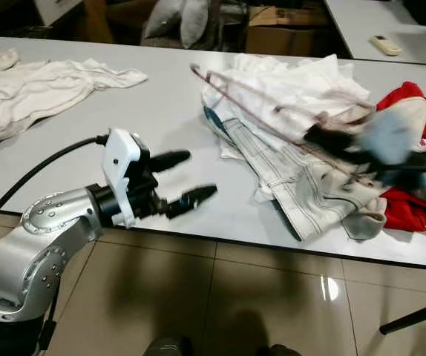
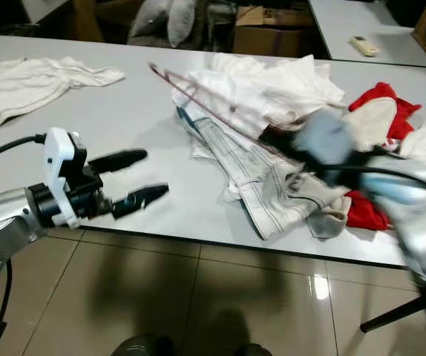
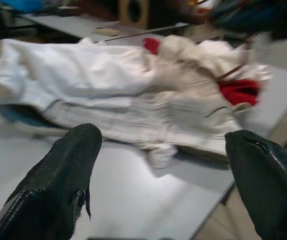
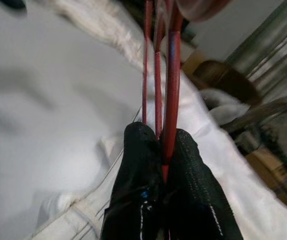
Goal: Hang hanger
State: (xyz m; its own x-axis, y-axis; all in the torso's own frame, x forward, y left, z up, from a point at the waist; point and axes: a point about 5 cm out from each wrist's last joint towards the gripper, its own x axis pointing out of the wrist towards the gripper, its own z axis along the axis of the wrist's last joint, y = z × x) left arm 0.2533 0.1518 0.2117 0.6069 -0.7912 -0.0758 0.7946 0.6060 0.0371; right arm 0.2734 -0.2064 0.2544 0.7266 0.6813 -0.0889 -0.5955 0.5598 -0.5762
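Note:
A thin reddish wire hanger [image 1: 257, 93] is held slanted in the air above a heap of clothes [image 1: 302, 159] on the right half of the grey table [image 1: 161, 111]. My right gripper [image 1: 330, 137], blurred by motion, moves in the air above the heap at the hanger's near end. In the right wrist view its fingertips [image 4: 162, 135] are shut on the hanger's red wires [image 4: 172, 75]. My left gripper [image 1: 198, 174] hovers open over the table's front edge, left of the heap, with nothing between its fingers [image 3: 58, 180].
The heap holds a white shirt [image 1: 287, 78], striped pale trousers [image 1: 295, 185] and a red garment [image 1: 410, 211]. Another white garment [image 1: 27, 85] lies at the table's far left. A second table with a remote [image 1: 385, 44] and a cardboard box [image 1: 280, 30] stand behind.

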